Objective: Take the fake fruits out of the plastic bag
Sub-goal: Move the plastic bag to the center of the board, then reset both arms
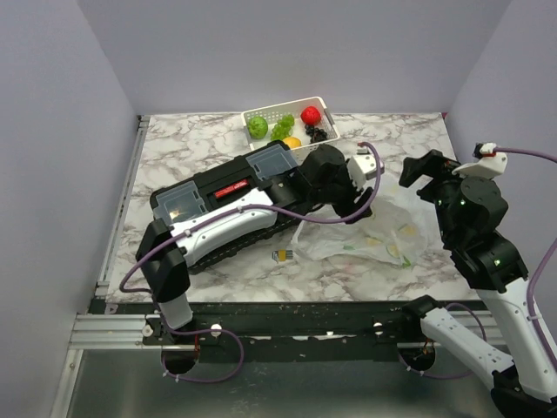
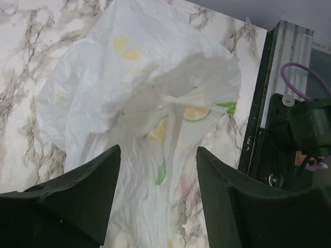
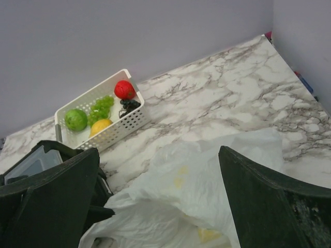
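We saw the left pincer (image 2: 158,155) with its two fingers spread wide apart. Nothing was between them. It hung over the plastic bag (image 2: 139,88), and we could not tell if it touched the bag. The right pincer (image 3: 159,155) was wide apart too and held nothing. It was up in the air over the back part of the bag. The bag lay crumpled on the right half of the desk (image 1: 191,139), just beside the right end of the black toolbox (image 1: 222,187). Yellow and green spots showed on it. At the back of the desk stood a white basket (image 3: 90,93) with the fruits (image 3: 101,109) in it: a green one, green grapes, a yellow one, a red one and dark grapes.
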